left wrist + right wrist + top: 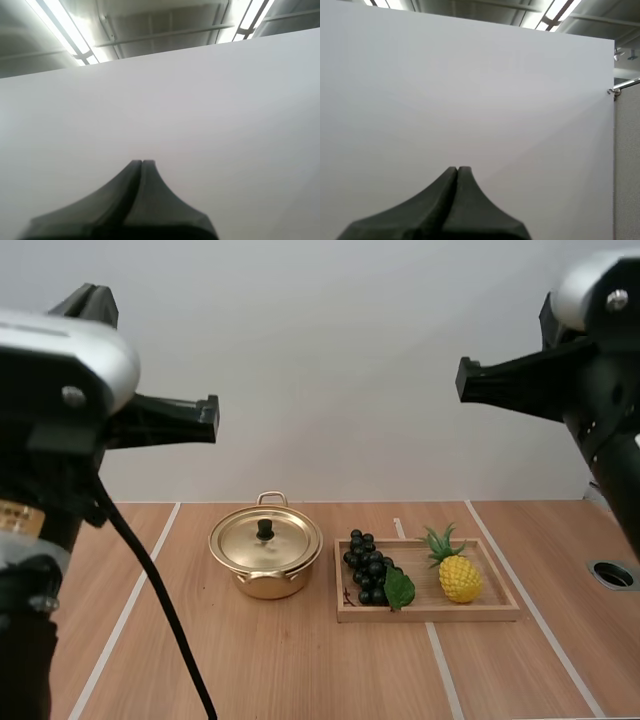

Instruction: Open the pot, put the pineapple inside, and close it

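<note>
A gold pot (266,558) with its lid (265,540) on and a black knob stands on the wooden table, left of a wooden tray (428,609). On the tray lie a yellow pineapple (458,575) with green leaves and a bunch of dark grapes (368,567). My left gripper (212,419) is raised high at the left, far above the table, fingers together as one dark wedge (141,165). My right gripper (463,379) hangs high at the right, likewise shut on nothing (457,171). Both point toward the white back wall.
White tape lines (125,612) run across the table. A round hole (612,574) sits in the table at the far right. Bare table lies in front of the pot and tray.
</note>
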You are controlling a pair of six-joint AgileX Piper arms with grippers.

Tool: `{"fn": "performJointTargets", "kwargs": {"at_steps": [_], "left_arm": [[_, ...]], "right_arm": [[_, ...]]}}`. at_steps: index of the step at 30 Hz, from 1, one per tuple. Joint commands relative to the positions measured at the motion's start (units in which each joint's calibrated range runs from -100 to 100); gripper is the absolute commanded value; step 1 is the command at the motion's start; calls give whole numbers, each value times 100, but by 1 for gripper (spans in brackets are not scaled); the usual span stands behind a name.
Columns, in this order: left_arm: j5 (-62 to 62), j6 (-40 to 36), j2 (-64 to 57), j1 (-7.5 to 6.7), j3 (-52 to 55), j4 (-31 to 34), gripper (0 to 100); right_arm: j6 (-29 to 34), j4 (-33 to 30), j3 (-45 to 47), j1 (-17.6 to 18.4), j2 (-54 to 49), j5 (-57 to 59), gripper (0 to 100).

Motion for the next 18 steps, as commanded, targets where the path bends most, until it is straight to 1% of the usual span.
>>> {"fn": "performJointTargets", "kwargs": {"at_steps": [1,3,5,6,9,13,18], "left_arm": [[1209,-109,519,-1,-686,42,0],[1690,-109,933,-1,-1155,42,0],[2098,-109,1207,8,-1568,42,0],[2391,-109,1462,8,-1866,42,0],[3350,-109,1970,8,-2611,42,0],[4618,-109,2804,8,-3592,42,0],[6169,-109,3741,8,-4516,42,0]], "right_arm": [[-46,-288,-707,-174,569,1316,0],[76,-400,-1149,-280,957,2018,0],[338,-619,-1557,-369,1347,2623,0],[542,-746,-1860,-402,1585,3070,0],[876,-1226,-2594,-424,2150,4094,0],[900,-1623,-3561,-424,2829,5259,0],[900,-1825,-4442,-424,3572,6946,0]]}}
